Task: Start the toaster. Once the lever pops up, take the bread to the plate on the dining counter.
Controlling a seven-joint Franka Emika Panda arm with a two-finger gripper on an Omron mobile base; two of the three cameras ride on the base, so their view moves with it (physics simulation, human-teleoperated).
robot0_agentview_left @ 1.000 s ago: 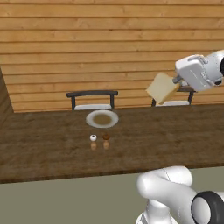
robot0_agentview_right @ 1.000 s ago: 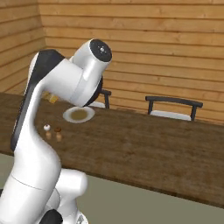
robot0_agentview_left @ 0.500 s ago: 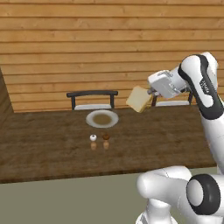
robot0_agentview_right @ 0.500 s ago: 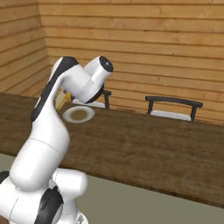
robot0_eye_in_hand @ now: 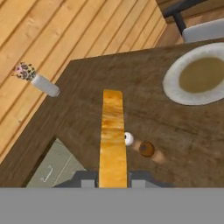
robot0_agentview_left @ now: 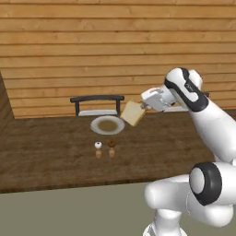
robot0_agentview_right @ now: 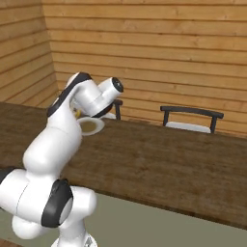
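Observation:
My gripper [robot0_agentview_left: 142, 109] is shut on the bread [robot0_agentview_left: 133, 113], a pale tan slice held tilted in the air just right of the plate [robot0_agentview_left: 107, 125]. In the hand view the bread [robot0_eye_in_hand: 113, 133] runs edge-on up from between the fingertips of the gripper [robot0_eye_in_hand: 113, 182]. There the whitish plate [robot0_eye_in_hand: 197, 77] with its beige centre lies up and to the right on the dark dining counter [robot0_eye_in_hand: 87, 103]. My arm partly covers the plate [robot0_agentview_right: 92, 126] in the right base view. The toaster is out of view.
A white shaker [robot0_agentview_left: 98, 146] and a brown shaker [robot0_agentview_left: 111, 144] stand on the counter just in front of the plate. A dark chair [robot0_agentview_left: 97, 105] sits behind the plate, another chair [robot0_agentview_right: 191, 118] further right. A small flower vase [robot0_eye_in_hand: 38, 79] stands by the wood-plank wall.
The arm has swung left and down with the bread, from the right side of the counter to just beside the plate. The grip has stayed the same.

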